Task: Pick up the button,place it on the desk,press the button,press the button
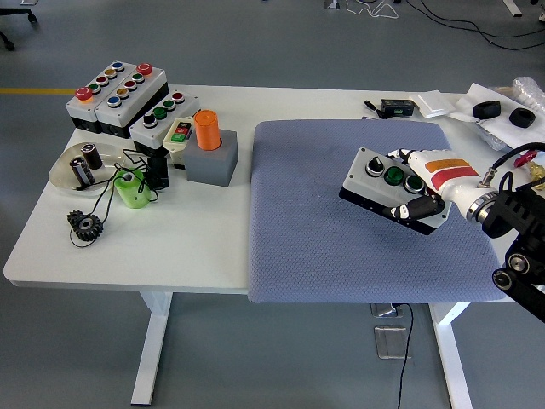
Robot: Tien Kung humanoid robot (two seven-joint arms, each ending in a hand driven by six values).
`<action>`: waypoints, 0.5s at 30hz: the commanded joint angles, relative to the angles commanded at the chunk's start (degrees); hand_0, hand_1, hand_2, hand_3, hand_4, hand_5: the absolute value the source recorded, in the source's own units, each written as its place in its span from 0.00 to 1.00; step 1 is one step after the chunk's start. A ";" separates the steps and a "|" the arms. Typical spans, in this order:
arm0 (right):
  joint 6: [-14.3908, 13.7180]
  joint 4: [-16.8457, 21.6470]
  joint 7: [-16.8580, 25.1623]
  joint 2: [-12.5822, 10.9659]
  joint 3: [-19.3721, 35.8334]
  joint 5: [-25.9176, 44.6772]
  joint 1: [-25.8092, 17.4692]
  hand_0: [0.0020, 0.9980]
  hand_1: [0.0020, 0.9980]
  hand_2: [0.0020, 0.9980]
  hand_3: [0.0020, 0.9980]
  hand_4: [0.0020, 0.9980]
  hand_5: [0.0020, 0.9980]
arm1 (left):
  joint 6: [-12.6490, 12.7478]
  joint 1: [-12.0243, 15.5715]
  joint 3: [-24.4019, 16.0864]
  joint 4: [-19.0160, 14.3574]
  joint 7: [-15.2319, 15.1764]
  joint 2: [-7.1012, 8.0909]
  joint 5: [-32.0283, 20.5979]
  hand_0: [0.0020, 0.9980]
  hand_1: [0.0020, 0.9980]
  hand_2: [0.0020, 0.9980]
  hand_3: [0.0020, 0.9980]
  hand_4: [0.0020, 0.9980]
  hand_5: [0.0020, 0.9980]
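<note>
button box point(387, 187) gripped by right hand point(434, 183) above mat point(315, 230).

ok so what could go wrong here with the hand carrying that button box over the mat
The right hand grips the button box only at its right end, and the box looks tilted above the grey mat, so it might slip or land on an edge when released. The fingers wrap close to the green button, so a squeeze could press it early.
</note>
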 joint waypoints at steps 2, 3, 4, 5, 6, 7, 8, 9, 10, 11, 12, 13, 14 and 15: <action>0.77 -0.30 3.64 -0.83 -2.73 -0.09 1.78 0.00 0.00 0.12 0.22 0.46 0.08 | 0.01 0.01 -0.38 0.00 0.12 0.00 0.47 0.65 0.70 0.69 0.50 0.32 1.00; 1.07 -0.33 5.18 -1.13 -4.18 -0.30 2.61 0.00 0.00 0.12 0.22 0.46 0.08 | 0.03 0.02 -0.54 0.00 0.18 0.00 0.71 0.65 0.70 0.69 0.50 0.32 1.00; 1.22 -0.34 6.00 -1.26 -5.09 -0.42 3.04 0.00 0.00 0.12 0.22 0.46 0.08 | 0.04 0.03 -0.61 0.00 0.22 0.00 0.84 0.65 0.70 0.69 0.50 0.32 1.00; 1.36 -0.17 6.80 -1.44 -6.23 -0.65 3.57 0.00 0.00 0.12 0.22 0.46 0.08 | 0.03 0.08 -0.60 0.00 0.23 0.00 0.85 0.65 0.70 0.69 0.50 0.32 1.00; 1.52 -0.02 7.27 -1.52 -7.04 -0.78 3.91 0.00 0.00 0.13 0.23 0.46 0.09 | 0.04 0.13 -0.66 0.00 0.25 -0.01 0.93 0.65 0.70 0.69 0.50 0.32 1.00; 1.77 0.13 7.61 -1.56 -7.85 -0.83 4.18 0.00 0.00 0.13 0.23 0.46 0.09 | 0.05 0.19 -0.84 0.00 0.30 -0.04 1.13 0.65 0.70 0.69 0.50 0.32 1.00; 1.91 0.22 7.81 -1.58 -8.30 -0.87 4.33 0.00 0.00 0.13 0.23 0.46 0.09 | 0.06 0.22 -0.95 0.00 0.33 -0.06 1.25 0.65 0.70 0.69 0.50 0.32 1.00; 2.14 0.39 8.13 -1.49 -9.10 -0.95 4.52 0.00 0.00 0.13 0.23 0.46 0.09 | 0.07 0.32 -1.22 0.00 0.43 -0.10 1.63 0.65 0.70 0.69 0.50 0.32 1.00; 2.23 0.45 8.35 -1.41 -9.59 -0.91 4.63 0.00 0.00 0.13 0.23 0.46 0.09 | 0.08 0.40 -1.31 0.00 0.49 -0.12 1.77 0.65 0.70 0.69 0.50 0.32 1.00; 2.29 0.49 8.56 -1.31 -10.03 -0.82 4.71 0.00 0.00 0.13 0.23 0.46 0.09 | 0.09 0.47 -1.34 0.00 0.53 -0.14 1.85 0.65 0.70 0.69 0.50 0.32 1.00; 2.21 0.47 8.78 -1.23 -10.33 -0.81 4.76 0.00 0.00 0.15 0.28 0.46 0.08 | 0.09 0.52 -1.50 0.00 0.59 -0.16 2.06 0.65 0.70 0.69 0.50 0.32 1.00; 2.07 0.40 9.03 -1.13 -10.62 -0.84 4.81 0.00 0.00 0.15 0.28 0.46 0.08 | 0.10 0.58 -1.75 0.00 0.66 -0.18 2.37 0.65 0.70 0.69 0.50 0.32 1.00; 1.48 0.22 9.48 -1.07 -10.82 -0.90 4.80 0.00 0.00 0.15 0.28 0.46 0.08 | 0.11 0.62 -1.79 0.00 0.70 -0.20 2.46 0.65 0.70 0.69 0.50 0.32 1.00; 0.63 -0.13 10.07 -0.99 -10.93 -0.99 4.72 0.00 0.00 0.15 0.28 0.46 0.08 | 0.09 0.71 -1.83 0.00 0.74 -0.21 2.59 0.65 0.70 0.69 0.50 0.32 1.00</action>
